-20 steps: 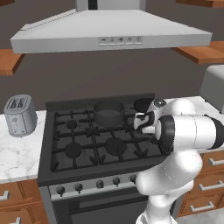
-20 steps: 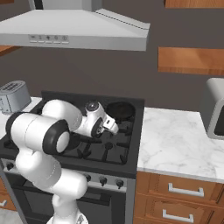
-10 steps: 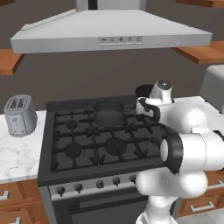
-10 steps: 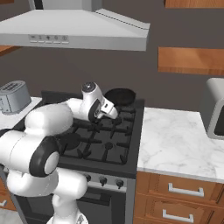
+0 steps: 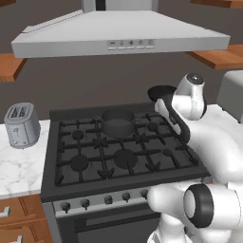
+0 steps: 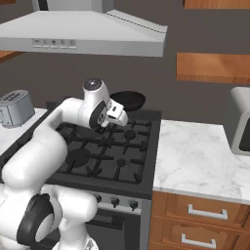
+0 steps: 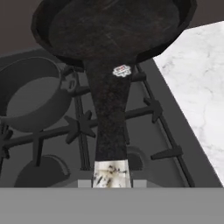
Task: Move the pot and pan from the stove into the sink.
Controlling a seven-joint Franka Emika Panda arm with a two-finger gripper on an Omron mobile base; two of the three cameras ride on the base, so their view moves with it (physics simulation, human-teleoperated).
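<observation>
The pan (image 7: 113, 30) is raised above the rear right of the stove (image 5: 118, 156), its long handle running back into the pincer (image 6: 117, 113), which is closed on the handle end. The pot (image 5: 118, 122) sits on a rear burner, to the pan's left. The step in hand appears to be carrying the pan toward the sink (image 6: 242, 128), which lies beyond the marble desk (image 6: 205, 161) on the right. Keep the pan level, hold the grip firm against the leverage of the long handle, and clear the grates before swinging right.
</observation>
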